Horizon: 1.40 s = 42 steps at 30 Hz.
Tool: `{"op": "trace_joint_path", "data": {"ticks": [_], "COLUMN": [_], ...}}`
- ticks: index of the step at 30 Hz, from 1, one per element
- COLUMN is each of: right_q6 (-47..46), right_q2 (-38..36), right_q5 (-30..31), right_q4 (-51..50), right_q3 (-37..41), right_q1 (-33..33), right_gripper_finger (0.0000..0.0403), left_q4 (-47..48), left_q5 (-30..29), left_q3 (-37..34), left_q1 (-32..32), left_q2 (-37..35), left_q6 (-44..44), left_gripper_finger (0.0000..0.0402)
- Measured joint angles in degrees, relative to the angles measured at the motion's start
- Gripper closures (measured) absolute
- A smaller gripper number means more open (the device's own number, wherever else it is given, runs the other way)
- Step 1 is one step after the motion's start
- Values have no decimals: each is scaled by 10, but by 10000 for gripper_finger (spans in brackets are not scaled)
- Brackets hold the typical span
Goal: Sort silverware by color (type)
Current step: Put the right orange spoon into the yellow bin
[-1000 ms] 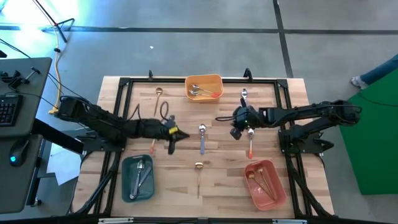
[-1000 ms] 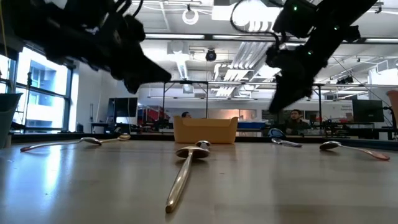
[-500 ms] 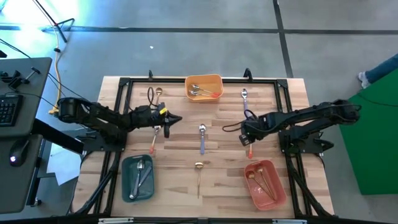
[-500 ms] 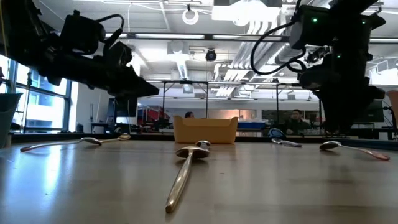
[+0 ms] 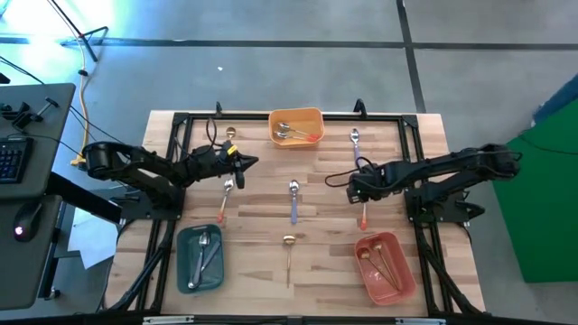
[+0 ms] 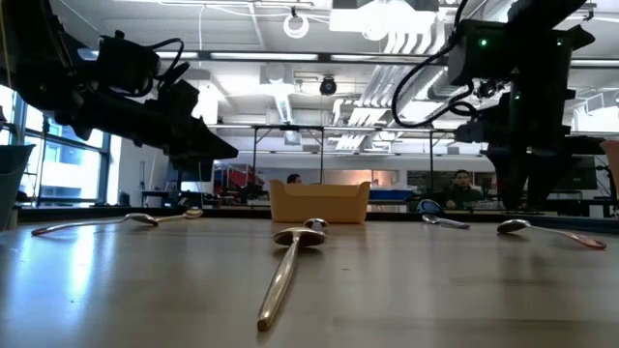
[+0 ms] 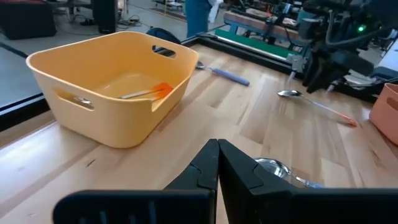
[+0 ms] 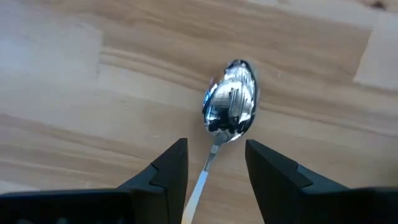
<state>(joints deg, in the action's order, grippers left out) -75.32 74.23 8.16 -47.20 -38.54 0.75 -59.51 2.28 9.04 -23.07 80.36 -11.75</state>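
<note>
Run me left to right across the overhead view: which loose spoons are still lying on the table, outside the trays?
Gold spoon near the far edge → orange-handled spoon by the left gripper → gold spoon → lavender-handled spoon → lavender-handled spoon → orange-handled spoon under the right gripper.

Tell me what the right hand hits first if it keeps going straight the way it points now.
The right hand, open, points down at the orange-handled spoon; its neck lies between the fingers, so it likely meets that spoon, then the table.
</note>
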Motion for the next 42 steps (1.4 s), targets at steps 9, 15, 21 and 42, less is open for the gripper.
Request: {"op": "trace_joint_path", "data": {"ticks": [9,15,21,42], "right_q6": [-23,52,202,992], "right_q2": [94,112,116,334], "right_q5": [-12,-35,-12,-35], "right_q4": [46,70,82,126], "right_q3": [0,-2,-27,-549], "right_q1": [-8,26,50,284], "right_gripper_finger": [259,301,392,401], "left_q4": [1,2,10,17], "left_q5": [5,6,2,0], "left_q3": [0,0,0,0], "left_q1": [-7,-7,-11,-78], "left_q2": [0,0,0,0], "left_q6": [0,-12,11,-15], "left_gripper_finger": [401,401,401,401]}}
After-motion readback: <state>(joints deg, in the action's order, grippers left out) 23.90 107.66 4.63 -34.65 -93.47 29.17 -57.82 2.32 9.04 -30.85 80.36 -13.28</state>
